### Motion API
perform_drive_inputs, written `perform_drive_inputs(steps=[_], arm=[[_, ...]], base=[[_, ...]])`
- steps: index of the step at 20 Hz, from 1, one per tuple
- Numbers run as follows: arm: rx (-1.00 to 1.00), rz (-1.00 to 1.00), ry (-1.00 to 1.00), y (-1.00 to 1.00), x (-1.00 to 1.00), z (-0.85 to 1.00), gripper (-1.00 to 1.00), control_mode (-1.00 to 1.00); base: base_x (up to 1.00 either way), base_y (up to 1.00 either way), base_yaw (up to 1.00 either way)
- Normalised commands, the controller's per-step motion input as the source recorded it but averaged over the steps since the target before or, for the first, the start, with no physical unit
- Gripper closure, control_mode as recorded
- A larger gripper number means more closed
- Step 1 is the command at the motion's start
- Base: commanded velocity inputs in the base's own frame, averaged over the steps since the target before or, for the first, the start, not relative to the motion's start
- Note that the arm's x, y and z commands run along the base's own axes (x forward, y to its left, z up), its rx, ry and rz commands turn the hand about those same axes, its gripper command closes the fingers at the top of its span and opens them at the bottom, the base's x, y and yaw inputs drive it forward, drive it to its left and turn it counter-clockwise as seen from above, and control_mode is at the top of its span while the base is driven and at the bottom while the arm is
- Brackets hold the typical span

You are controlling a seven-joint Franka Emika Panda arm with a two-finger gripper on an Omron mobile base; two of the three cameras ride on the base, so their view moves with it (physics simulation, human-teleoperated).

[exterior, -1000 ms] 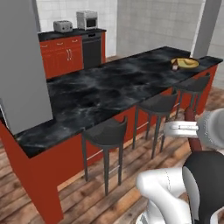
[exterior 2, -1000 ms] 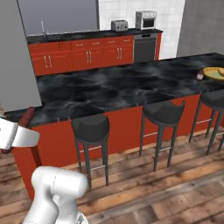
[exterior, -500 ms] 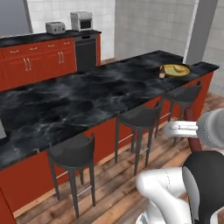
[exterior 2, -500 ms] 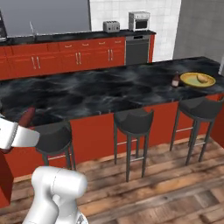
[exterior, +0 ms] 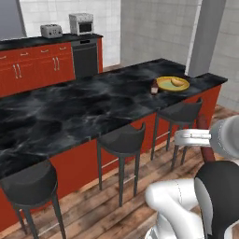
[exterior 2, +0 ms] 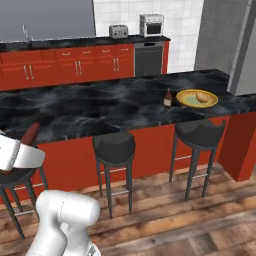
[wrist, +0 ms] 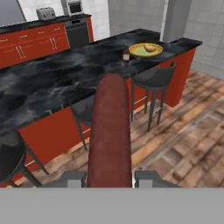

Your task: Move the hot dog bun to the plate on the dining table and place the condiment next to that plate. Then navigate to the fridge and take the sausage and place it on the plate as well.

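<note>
My gripper (wrist: 109, 179) is shut on the reddish-brown sausage (wrist: 110, 131), which sticks out ahead between the two fingertips (wrist: 72, 178). From the base cameras the sausage (exterior: 202, 123) (exterior 2: 30, 134) crosses the white hand, with the gripper (exterior: 204, 138) (exterior 2: 17, 155) well short of the dining table (exterior: 93, 107). The yellow plate (exterior: 169, 87) (exterior 2: 192, 101) (wrist: 136, 53) lies near the table's far right end. The tan hot dog bun (exterior: 177, 81) (exterior 2: 201, 96) (wrist: 150, 47) rests on it. The dark condiment (exterior: 154, 87) (exterior 2: 168, 98) (wrist: 126, 56) bottle stands upright just left of the plate.
Three black stools (exterior: 122, 140) (exterior: 181, 113) (exterior: 28, 184) line the table's near side, between me and the plate. Red wall counters (exterior: 42, 65) at the back carry a toaster (exterior: 51, 31) and a microwave (exterior: 80, 23). A grey pillar (exterior: 205, 37) rises beyond the plate.
The base has driven along the table, so the whole scene shifted: the plate end has come nearer and more central. The gripper keeps its hold on the sausage.
</note>
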Motion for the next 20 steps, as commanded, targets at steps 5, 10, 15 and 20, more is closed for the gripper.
perform_drive_inputs(steps=[5, 10, 15, 20], arm=[[0.0, 0.0, 0.0, 0.0, 0.0, 0.0, 1.0, 1.0], [0.0, 0.0, 0.0, 0.0, 0.0, 0.0, 1.0, 1.0], [0.0, 0.0, 0.0, 0.0, 0.0, 0.0, 1.0, 1.0], [0.0, 0.0, 0.0, 0.0, 0.0, 0.0, 1.0, 1.0]], base=[[0.53, -1.0, 0.14], [0.55, -1.0, 0.16], [0.62, -0.99, 0.19], [0.84, -0.79, 0.3]])
